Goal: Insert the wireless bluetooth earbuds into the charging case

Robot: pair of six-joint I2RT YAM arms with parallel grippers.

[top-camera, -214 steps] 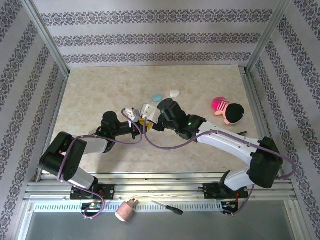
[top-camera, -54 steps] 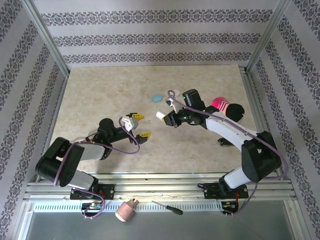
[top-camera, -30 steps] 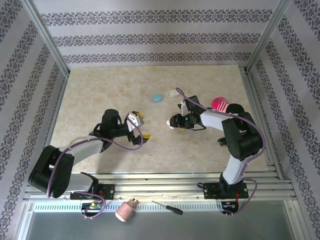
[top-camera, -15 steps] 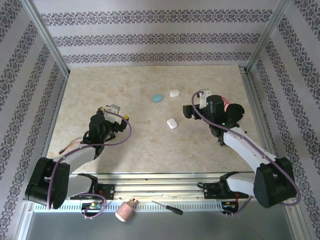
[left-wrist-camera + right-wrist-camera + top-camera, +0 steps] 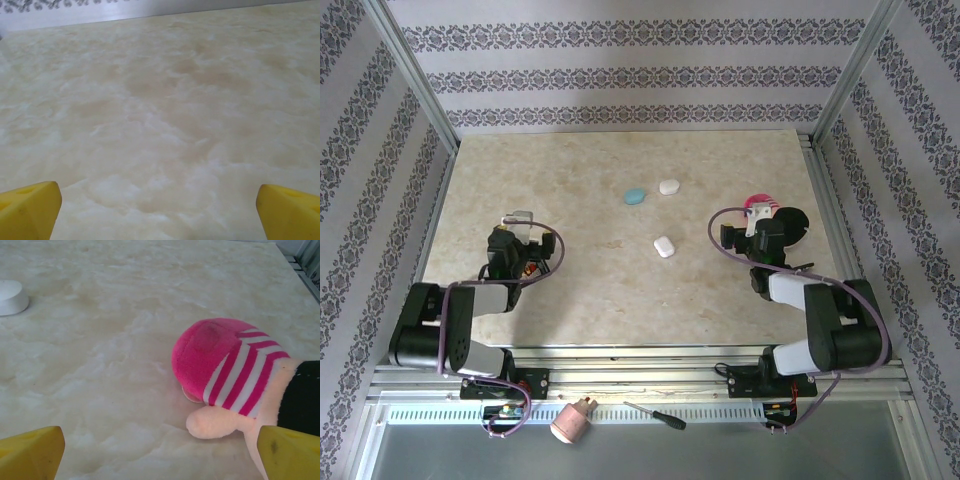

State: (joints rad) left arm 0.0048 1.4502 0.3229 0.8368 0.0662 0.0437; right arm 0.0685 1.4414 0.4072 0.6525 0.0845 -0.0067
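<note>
Fingers [image 5: 30,452] gape empty on left gripper [image 5: 157,212] and right gripper [image 5: 160,455], the latter aimed lower-right at a plush toy [image 5: 225,370] it could snag.

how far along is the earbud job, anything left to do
Seemingly near the end. Done: one white case lies shut mid-table, nothing touching it; whether buds are inside cannot be told. In hand: nothing, the left fingers and right fingers stand wide open and empty. Left: maybe the other white case and the blue case farther back, both shut too.
</note>
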